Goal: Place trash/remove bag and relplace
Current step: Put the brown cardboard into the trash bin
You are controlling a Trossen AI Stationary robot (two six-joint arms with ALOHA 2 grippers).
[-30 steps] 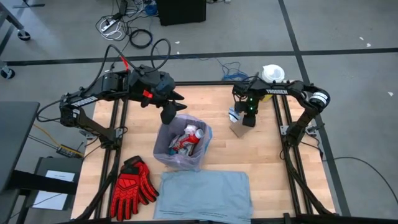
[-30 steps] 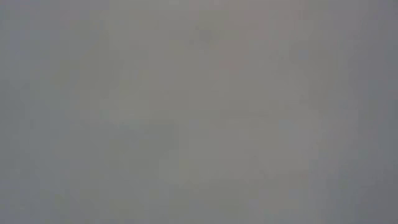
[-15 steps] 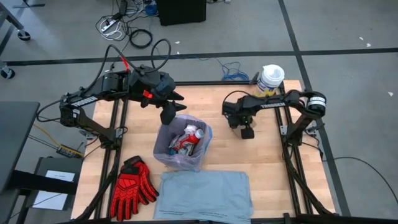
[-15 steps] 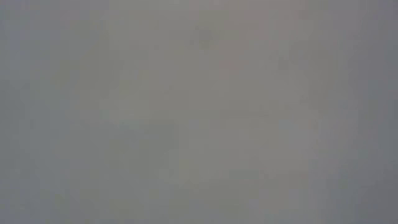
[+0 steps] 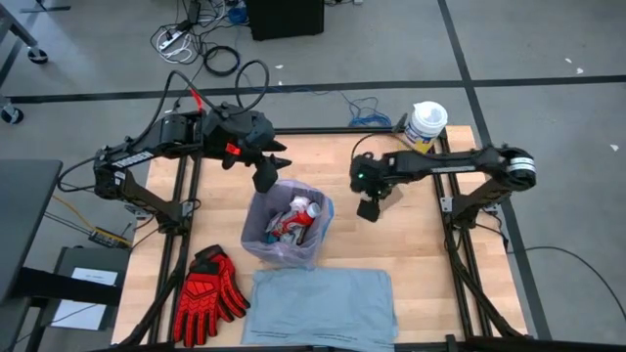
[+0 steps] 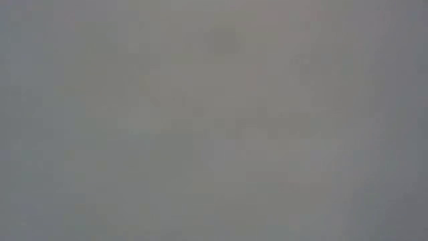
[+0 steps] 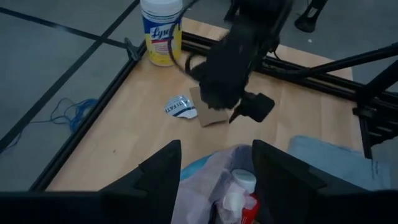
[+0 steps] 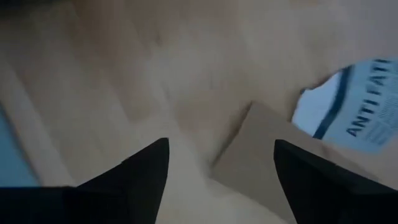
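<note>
The pink-lavender bag (image 5: 287,235) lines a small bin at mid-table and holds trash, among it a red-labelled bottle (image 7: 239,193). My left gripper (image 5: 266,180) hangs open above the bag's far rim (image 7: 214,163), touching nothing. A brown cardboard piece (image 7: 211,117) and a white printed paper (image 7: 180,107) lie flat on the wood right of the bin. My right gripper (image 5: 369,207) hovers open over them; its wrist view shows the cardboard (image 8: 267,168) and the paper (image 8: 354,102) below its fingers. The grey-blue replacement liner (image 5: 323,305) lies flat near the front edge.
Red gloves (image 5: 207,293) lie at the near left. A yellow tub with a white lid (image 5: 427,124) stands at the far right corner. Bare wood lies between the bin and the right frame rail. The low view shows only flat grey.
My right gripper has swung from the far right part of the table toward the near edge and left, toward the bin, and now hangs over the cardboard piece. The bag, its trash and the liner have stayed put.
</note>
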